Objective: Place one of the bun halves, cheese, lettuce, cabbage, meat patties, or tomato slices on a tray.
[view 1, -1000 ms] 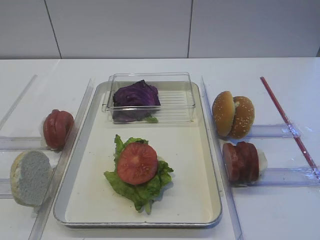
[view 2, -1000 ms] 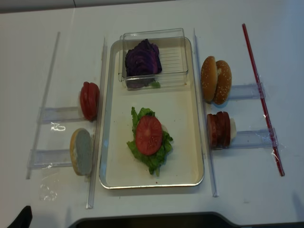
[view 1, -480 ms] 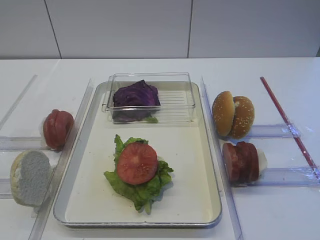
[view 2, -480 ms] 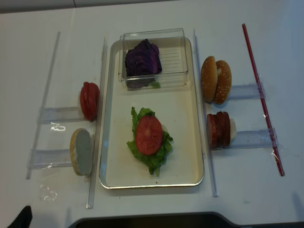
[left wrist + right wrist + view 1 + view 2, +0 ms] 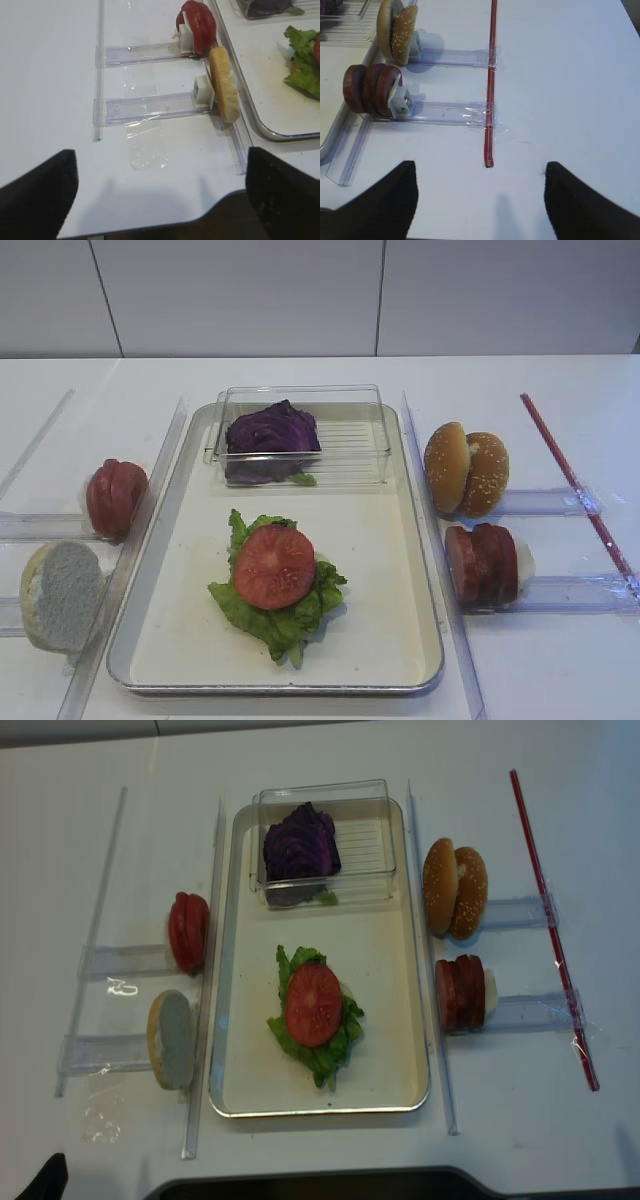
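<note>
On the silver tray (image 5: 395, 540) a tomato slice (image 5: 274, 566) lies flat on the lettuce (image 5: 285, 622). The purple cabbage (image 5: 272, 430) sits in a clear box at the tray's far end. More tomato slices (image 5: 115, 497) and a bun half (image 5: 60, 595) stand on edge left of the tray. Right of it stand two bun halves (image 5: 465, 468) and the meat patties (image 5: 482, 563). The cheese is out of view. My left gripper (image 5: 161, 152) is open over bare table near the front edge. My right gripper (image 5: 479, 165) is open too, empty, right of the patties (image 5: 370, 89).
Clear plastic racks (image 5: 560, 592) hold the standing food on both sides of the tray. A red strip (image 5: 575, 480) runs along the table at the far right. The table's front edge (image 5: 210, 217) lies just below the left gripper.
</note>
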